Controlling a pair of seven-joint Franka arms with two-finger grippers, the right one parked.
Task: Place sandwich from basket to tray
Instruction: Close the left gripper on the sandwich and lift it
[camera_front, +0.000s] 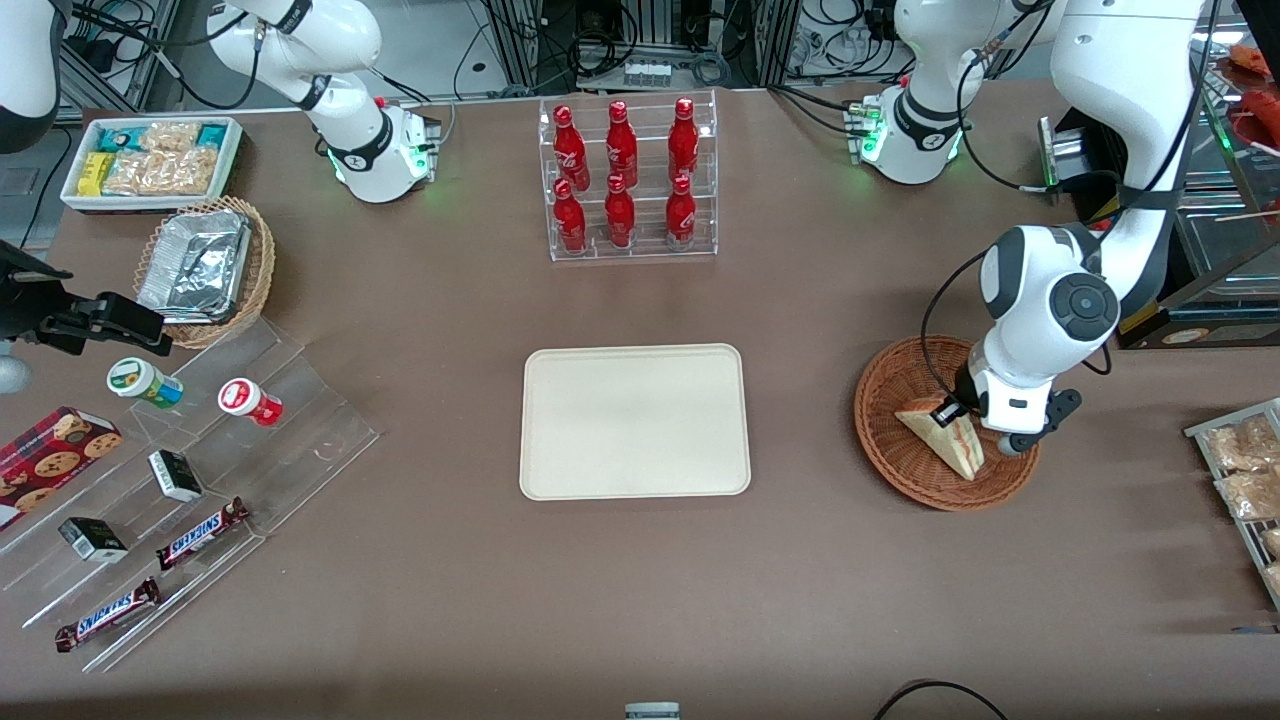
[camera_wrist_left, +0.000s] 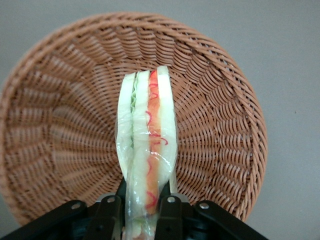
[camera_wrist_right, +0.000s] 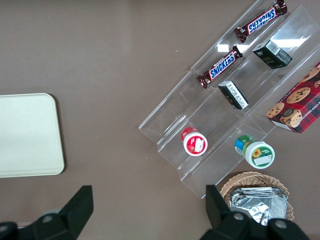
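Observation:
The sandwich (camera_front: 943, 438) is a wrapped white-bread wedge with red and pale filling, and it stands on edge inside the reddish-brown woven basket (camera_front: 888, 400) toward the working arm's end of the table. My left gripper (camera_front: 965, 424) reaches down into the basket and is shut on the sandwich. In the left wrist view the black fingers (camera_wrist_left: 169, 210) press both bread faces of the sandwich (camera_wrist_left: 147, 130), with the basket's weave (camera_wrist_left: 60, 130) all round it. The cream tray (camera_front: 635, 420) lies bare at the table's middle, beside the basket, and its corner shows as the tray (camera_wrist_right: 25, 135) in the right wrist view.
A clear rack of red bottles (camera_front: 628, 180) stands farther from the camera than the tray. Toward the parked arm's end are a stepped clear display (camera_front: 200, 480) with snack bars and cups, a lighter wicker basket with foil container (camera_front: 205, 268) and a white snack bin (camera_front: 150, 160). A rack of packets (camera_front: 1245, 470) sits at the working arm's end.

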